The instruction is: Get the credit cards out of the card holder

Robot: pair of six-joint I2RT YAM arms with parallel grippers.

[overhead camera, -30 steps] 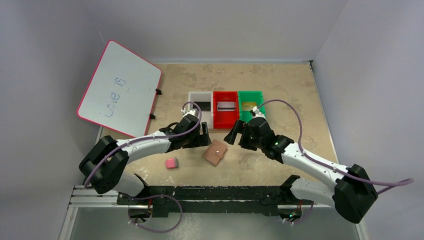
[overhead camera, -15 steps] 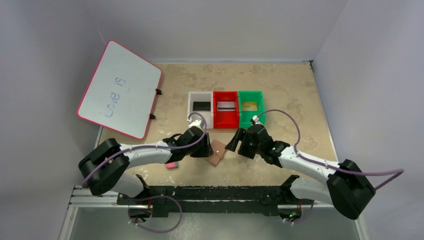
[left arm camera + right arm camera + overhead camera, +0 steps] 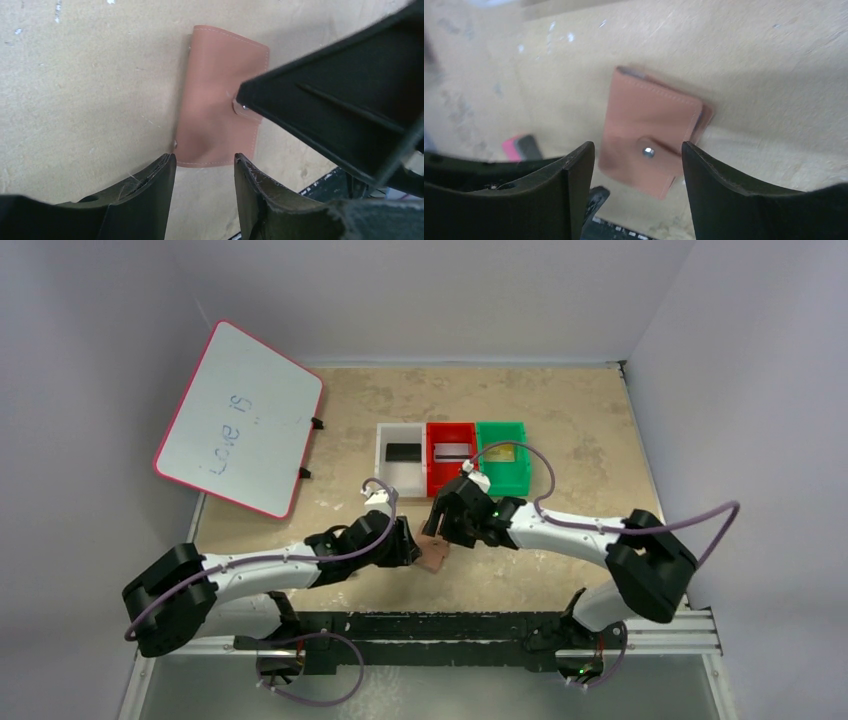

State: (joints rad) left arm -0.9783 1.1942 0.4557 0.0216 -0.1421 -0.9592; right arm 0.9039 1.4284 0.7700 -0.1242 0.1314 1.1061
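Observation:
The tan card holder [image 3: 434, 554] lies folded shut on the table, its snap tab [image 3: 648, 152] fastened, so its inside is hidden. My left gripper [image 3: 407, 545] is open just left of it. In the left wrist view, the holder [image 3: 220, 115] has its near edge just past that gripper [image 3: 205, 162]. My right gripper [image 3: 441, 531] hovers open above the holder [image 3: 651, 120], whose snap end shows between its fingertips [image 3: 686, 150]. Credit cards lie in the bins: black [image 3: 401, 451], silver-grey [image 3: 453, 451], gold [image 3: 500, 451].
White [image 3: 383, 468], red [image 3: 433, 480] and green [image 3: 518, 480] bins stand in a row behind the holder. A pink-and-grey eraser [image 3: 519, 146] lies left of it, under my left arm. A whiteboard [image 3: 240, 415] leans at the far left.
Both grippers have come in from either side onto the card holder and narrowed their jaws. The right arm has swung left over it; the left arm has shifted toward the near edge of the table and now covers the eraser.

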